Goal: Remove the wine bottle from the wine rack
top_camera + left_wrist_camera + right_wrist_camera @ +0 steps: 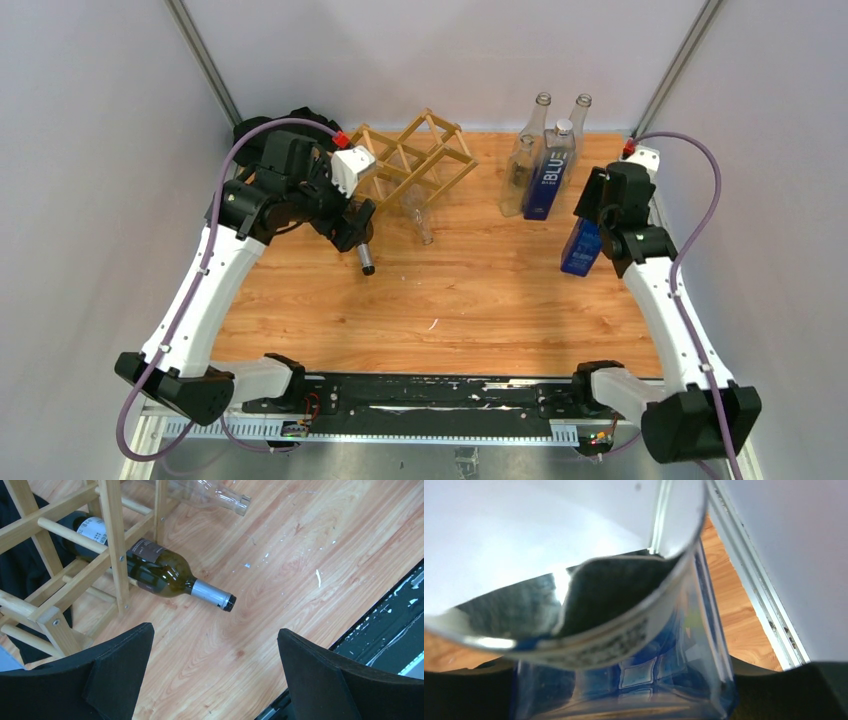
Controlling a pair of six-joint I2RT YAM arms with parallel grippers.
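The wine bottle (160, 570) lies sideways in the wine rack (114, 530), neck outward.

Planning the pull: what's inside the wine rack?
A dark wine bottle and a clear bottle lie in the wine rack, necks sticking out. Their bases are covered.

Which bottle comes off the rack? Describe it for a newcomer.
Find the wooden wine rack at back left. A wine bottle lies in its lowest cell, neck sticking out. It's dark green with silver foil, unlike the clear bottle beside it.

One wine rack (420, 155), one wine bottle (160, 570), four clear bottles (517, 180), two blue bottles (548, 180)
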